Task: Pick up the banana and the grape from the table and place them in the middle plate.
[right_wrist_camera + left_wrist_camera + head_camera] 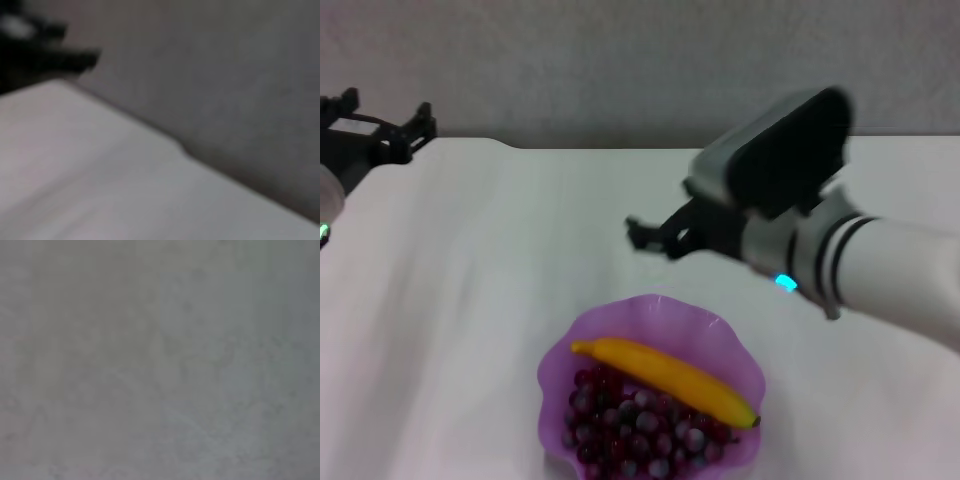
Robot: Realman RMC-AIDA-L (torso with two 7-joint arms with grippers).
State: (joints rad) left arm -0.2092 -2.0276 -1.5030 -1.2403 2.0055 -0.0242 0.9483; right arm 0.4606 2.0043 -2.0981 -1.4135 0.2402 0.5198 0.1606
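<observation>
The table [470, 300], wide and white, fills most of my head view, and I am working it from a distance with both fruits already sitting in the middle plate [715, 325], the purple scalloped dish near the front edge. Next largest is my right arm, reaching in from the right and held above the table just beyond the plate; the right gripper [650, 238] points toward the left, its dark fingers parted wide and holding nothing. The plate lies on the near side of that gripper, so the right arm is much the closer of the two. The left gripper [390, 135] is parked at the far left corner, well apart from the plate, and its fingers stand open. Inside the plate, the banana [665, 378] lies with its long axis running from the left rim down to the right, dark tip to the right, resting on the grape [630, 425], which is heaped on the near side. I judge the placing done; only a retreat remains. Only the head view shows the fruit: the right wrist view gives table edge and wall, the left wrist view nothing I can read.
</observation>
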